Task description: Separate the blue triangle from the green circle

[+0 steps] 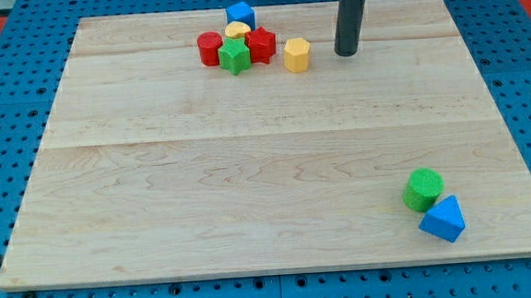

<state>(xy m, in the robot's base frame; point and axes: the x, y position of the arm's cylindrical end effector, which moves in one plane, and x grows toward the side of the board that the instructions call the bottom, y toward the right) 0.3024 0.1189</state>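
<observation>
The blue triangle (443,219) lies near the board's bottom right corner. The green circle (423,188) sits just above and left of it, touching or nearly touching it. My tip (346,52) stands near the view's top, right of centre, far above both blocks. It is just right of a yellow hexagon (297,54), apart from it.
A cluster sits at the top centre: a red circle (209,48), a green star (235,56), a red star (261,45), a yellow block (237,30) and a blue block (241,15). The wooden board (249,187) lies on a blue pegboard.
</observation>
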